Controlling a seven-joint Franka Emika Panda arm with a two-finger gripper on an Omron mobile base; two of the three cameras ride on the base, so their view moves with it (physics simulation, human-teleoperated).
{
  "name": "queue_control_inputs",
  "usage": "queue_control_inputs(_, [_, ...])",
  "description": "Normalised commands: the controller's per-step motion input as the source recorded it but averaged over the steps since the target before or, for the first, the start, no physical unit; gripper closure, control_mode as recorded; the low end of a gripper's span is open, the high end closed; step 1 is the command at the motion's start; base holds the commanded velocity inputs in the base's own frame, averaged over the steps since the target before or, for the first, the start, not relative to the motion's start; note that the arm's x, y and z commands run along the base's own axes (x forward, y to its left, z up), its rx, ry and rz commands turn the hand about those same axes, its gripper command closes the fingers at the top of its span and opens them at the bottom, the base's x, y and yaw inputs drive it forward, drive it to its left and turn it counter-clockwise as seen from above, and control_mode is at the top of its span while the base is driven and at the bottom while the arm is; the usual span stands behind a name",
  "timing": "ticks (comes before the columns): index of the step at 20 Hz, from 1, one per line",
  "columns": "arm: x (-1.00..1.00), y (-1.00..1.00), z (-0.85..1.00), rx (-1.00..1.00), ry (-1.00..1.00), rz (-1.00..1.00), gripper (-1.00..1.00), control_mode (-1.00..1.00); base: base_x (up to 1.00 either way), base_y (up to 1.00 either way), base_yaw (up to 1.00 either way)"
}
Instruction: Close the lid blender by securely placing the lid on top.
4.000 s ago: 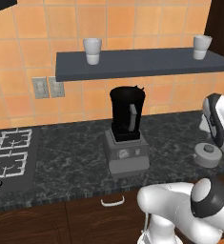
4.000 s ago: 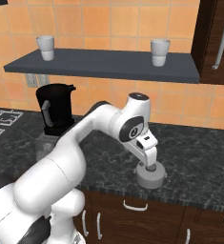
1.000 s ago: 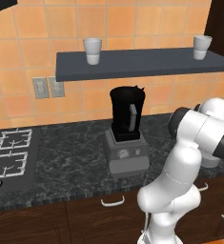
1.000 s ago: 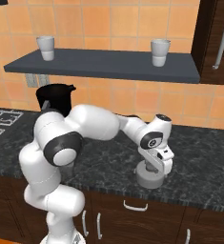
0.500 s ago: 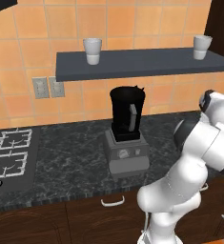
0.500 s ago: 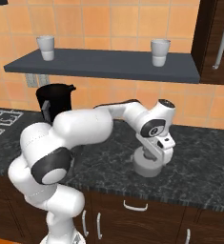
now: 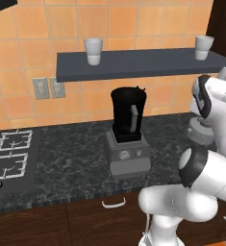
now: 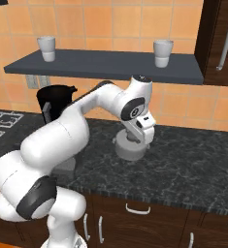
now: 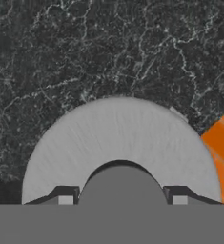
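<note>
The blender (image 7: 128, 119), a black jar on a grey base with a dial, stands open-topped mid-counter; the arm partly hides the blender (image 8: 54, 103) in the right base view. To its right, my gripper (image 8: 135, 138) is shut on the dark knob (image 9: 121, 183) of the lid (image 8: 131, 150), a round light-grey disc that appears lifted slightly off the counter. The lid (image 7: 200, 130) is well right of the jar and below its mouth. In the hand view the lid (image 9: 118, 138) lies flat between my fingertips (image 9: 66, 197).
A dark shelf (image 7: 133, 62) runs above the blender with a white cup (image 7: 93, 51) at the left and another cup (image 7: 204, 46) at the right. A stove (image 7: 8, 149) lies at the counter's left. A tall dark cabinet (image 8: 222, 34) stands far right.
The gripper has stayed shut on the lid and carried it up and to the left, toward the blender, as the arm swung.
</note>
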Motion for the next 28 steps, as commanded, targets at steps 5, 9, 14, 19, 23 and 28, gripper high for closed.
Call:
queue_control_inputs(5, [0.00,1.00,1.00,-0.16,-0.11,0.00,1.00,-1.00,0.00,0.00,0.00])
queue_control_inputs(9, [0.10,0.98,1.00,-0.14,-0.07,0.00,1.00,-1.00,0.00,0.00,0.00])
queue_control_inputs(14, [0.13,0.80,1.00,-0.12,-0.01,0.00,1.00,-1.00,0.00,0.00,0.00])
queue_control_inputs(19, [0.28,0.69,1.00,-0.13,0.00,0.00,1.00,-1.00,0.00,0.00,0.00])
queue_control_inputs(23, [0.16,0.19,1.00,-0.04,0.02,0.00,1.00,-1.00,0.00,0.00,0.00])
queue_control_inputs(28, [-0.06,-0.11,1.00,0.02,0.02,0.00,1.00,-1.00,0.00,0.00,0.00])
